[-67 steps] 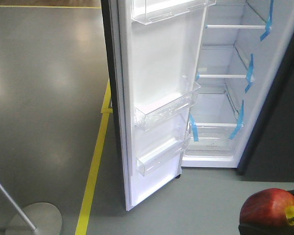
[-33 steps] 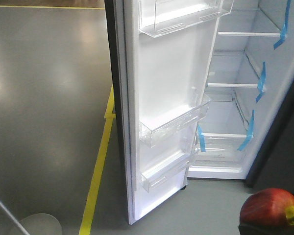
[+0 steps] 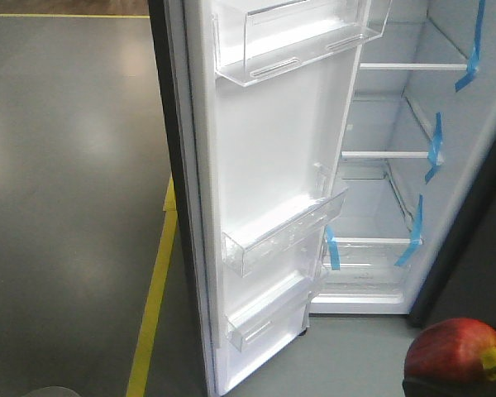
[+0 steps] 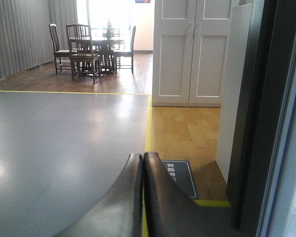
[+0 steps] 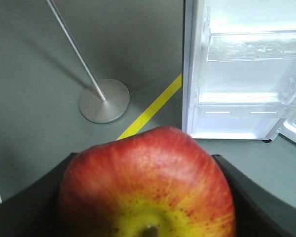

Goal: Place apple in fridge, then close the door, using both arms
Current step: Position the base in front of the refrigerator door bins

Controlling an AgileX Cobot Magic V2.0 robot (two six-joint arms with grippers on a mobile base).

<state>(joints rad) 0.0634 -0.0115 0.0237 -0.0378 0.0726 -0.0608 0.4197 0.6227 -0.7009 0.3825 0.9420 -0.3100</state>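
The red apple point(image 3: 453, 351) with its yellow stem dip point(image 5: 148, 183) sits between the black fingers point(image 5: 24, 210) of my right gripper point(image 5: 148, 197), low at the right of the front view. The fridge point(image 3: 397, 165) stands open ahead, white inside, with clear shelves and blue tape strips. Its door point(image 3: 269, 174) swings out to the left, its clear bins facing me; the lower bins also show in the right wrist view on the door point(image 5: 246, 74). My left gripper point(image 4: 142, 158) is shut with nothing in it, beside the door's dark edge point(image 4: 259, 123).
A yellow tape line point(image 3: 153, 298) runs along the grey floor left of the door. A metal stand with a round base point(image 5: 104, 101) is on the floor. Beyond lie a dark mat point(image 4: 181, 178), a white cabinet point(image 4: 192, 49) and dining chairs point(image 4: 84, 47).
The front view has shifted: door and fridge look larger and lower in frame, and the stand's base has slid out at bottom left. The apple stays held in the right gripper.
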